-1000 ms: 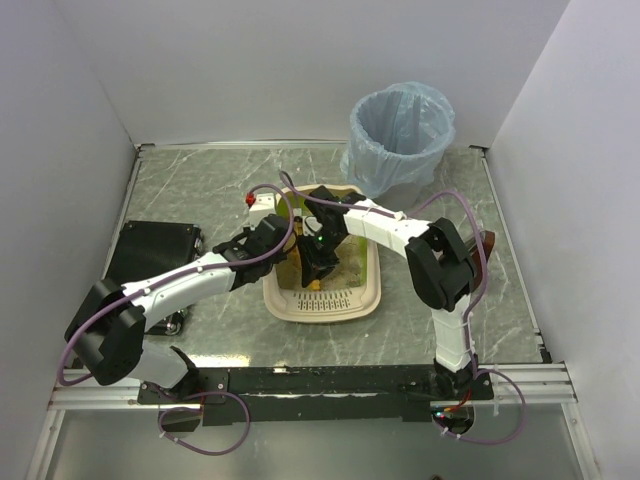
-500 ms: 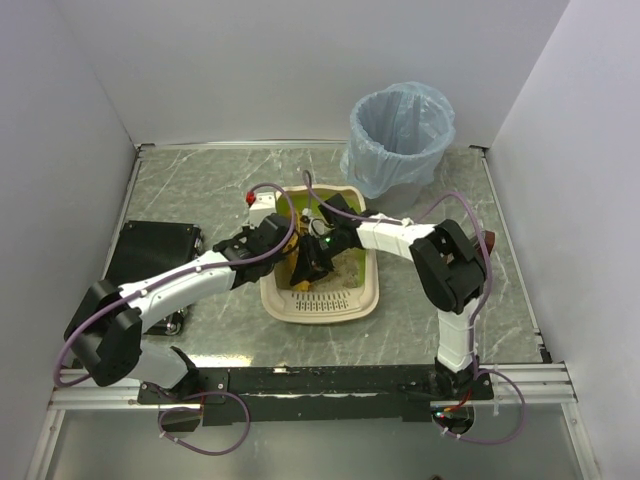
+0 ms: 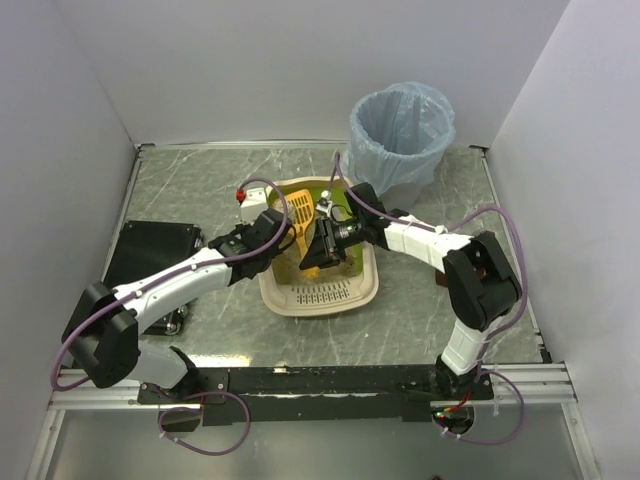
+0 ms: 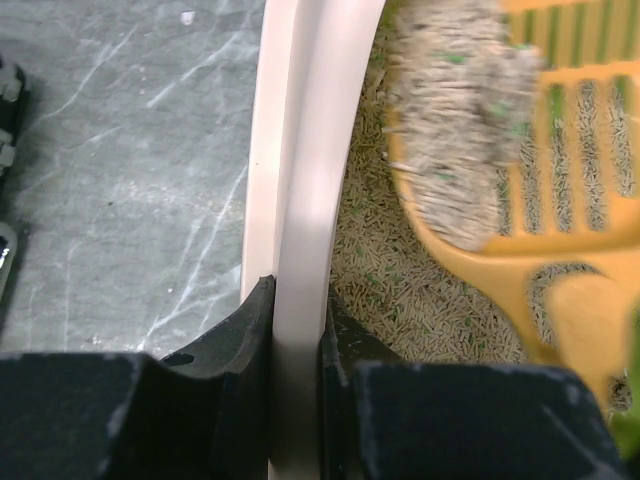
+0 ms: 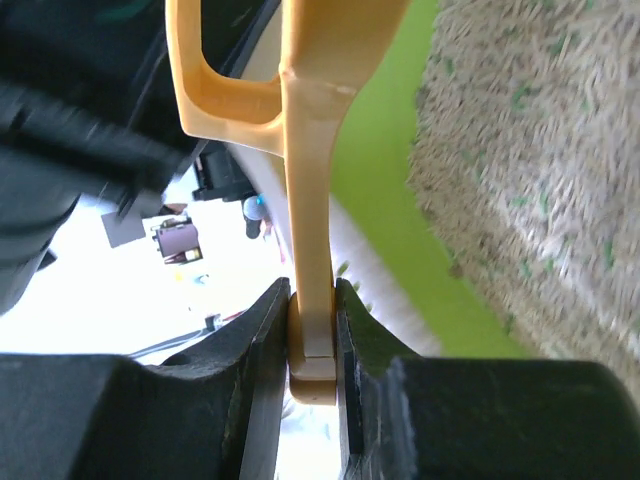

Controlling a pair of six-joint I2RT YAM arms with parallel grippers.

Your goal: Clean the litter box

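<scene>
Green-veined stone-look table (image 3: 190, 190) fills the middle of the overhead view. The litter box (image 3: 320, 305) sits about mid-table with its slotted lip facing the arm bases, and the grey bin with the blue bag (image 3: 400, 125) is near its far right corner. My guess is the box is stiff plastic, bottom-heavy with all that litter, and likely to skate on a smooth top the moment you dig in. The cream rim looks like the only sensible place to grab it, though it's slick and narrow, so a pinch could creep. That's where the left gripper (image 4: 298, 300) is: clamped on the left-side rim, one finger outside and one inside against the litter. The right gripper (image 5: 315, 300) is pinched tight on the flat handle of the orange scoop (image 4: 500, 265). The scoop head hangs over the box interior, just inboard of the held rim and above the litter bed. A greyish clump (image 4: 455, 110) rides on the slots, and loose pellets (image 4: 400, 290) lie underneath.
</scene>
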